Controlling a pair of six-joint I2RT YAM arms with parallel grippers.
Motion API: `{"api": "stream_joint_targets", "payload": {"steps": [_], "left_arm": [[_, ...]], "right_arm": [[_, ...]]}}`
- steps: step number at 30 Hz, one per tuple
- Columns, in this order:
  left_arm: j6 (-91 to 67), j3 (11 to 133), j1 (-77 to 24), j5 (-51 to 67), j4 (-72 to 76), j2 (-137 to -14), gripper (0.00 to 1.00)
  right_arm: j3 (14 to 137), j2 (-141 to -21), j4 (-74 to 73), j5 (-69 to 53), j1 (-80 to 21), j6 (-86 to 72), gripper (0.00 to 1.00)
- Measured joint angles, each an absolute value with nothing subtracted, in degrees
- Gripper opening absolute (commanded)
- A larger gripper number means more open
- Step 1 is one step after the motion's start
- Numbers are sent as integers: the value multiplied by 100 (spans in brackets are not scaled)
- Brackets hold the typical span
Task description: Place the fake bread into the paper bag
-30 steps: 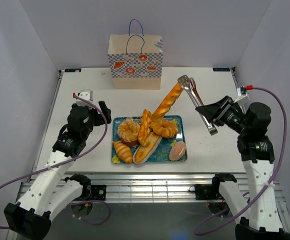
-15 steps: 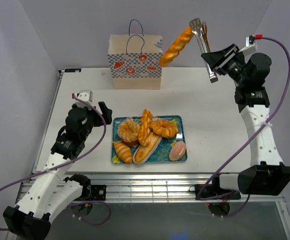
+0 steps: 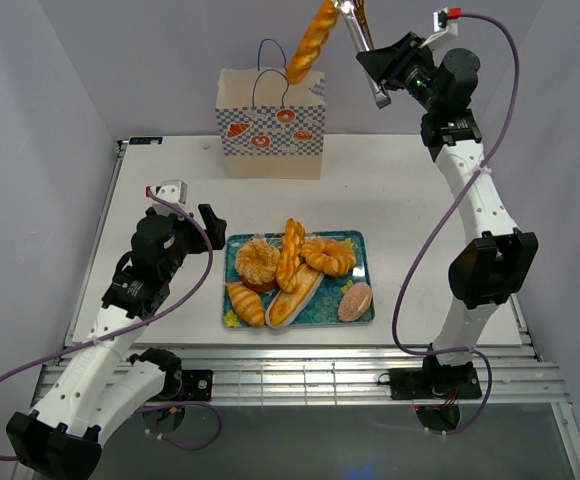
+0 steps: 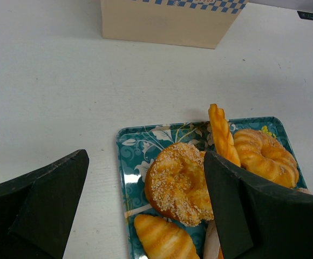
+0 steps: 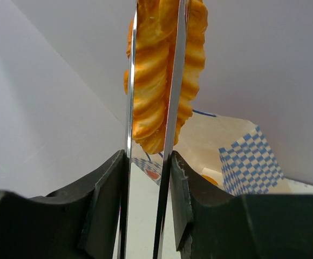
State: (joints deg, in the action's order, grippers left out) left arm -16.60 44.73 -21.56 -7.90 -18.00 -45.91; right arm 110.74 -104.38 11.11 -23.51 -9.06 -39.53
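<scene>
My right gripper (image 3: pixel 385 62) is shut on metal tongs (image 3: pixel 355 25), raised high at the back. The tongs pinch a long ridged golden baguette (image 3: pixel 312 42) that hangs just above the open top of the paper bag (image 3: pixel 270 125). In the right wrist view the baguette (image 5: pixel 162 70) sits between the tong blades (image 5: pixel 175 108), with the bag (image 5: pixel 237 156) below. More fake bread lies on the teal tray (image 3: pixel 362 268): a sesame bun (image 4: pixel 183 183), a croissant (image 4: pixel 164 240), a twisted loaf (image 4: pixel 221 135), a ring bun (image 4: pixel 267 156) and a pink-topped bun (image 3: pixel 355 301). My left gripper (image 3: pixel 185 205) is open and empty left of the tray.
The bag stands upright at the back edge of the white table (image 3: pixel 420 200), against the rear wall. Side walls close in the table on left and right. The tray sits near the front middle.
My right arm has lifted the tongs and baguette up from the tray and swung them back and left, from mid-table to above the bag. The left arm has not moved.
</scene>
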Motion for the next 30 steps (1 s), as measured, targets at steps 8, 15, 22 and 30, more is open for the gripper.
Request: {"api": "stream_joint_targets", "payload": {"steps": [8,15,22,30], "left_arm": [[-1660,4473,-2161,-755,-1800,-4593,98],[-1660,4473,-2161,-657,-1800,-4609,98],[-1662,4473,-2161,-587,-1800,-4617,98],[-1680,4473,-2161,-506,-1800,-4619,98]], "right_arm": [[11566,-11087,1573,-2215,-1520,-3271,8],[11561,-11439,1896,-2178,-1601,-3063,8],[11472,-11607,2008,-2093,-1601,-3024,8],[11133,-11607,2139,-2123,-1645,-2838,37]]}}
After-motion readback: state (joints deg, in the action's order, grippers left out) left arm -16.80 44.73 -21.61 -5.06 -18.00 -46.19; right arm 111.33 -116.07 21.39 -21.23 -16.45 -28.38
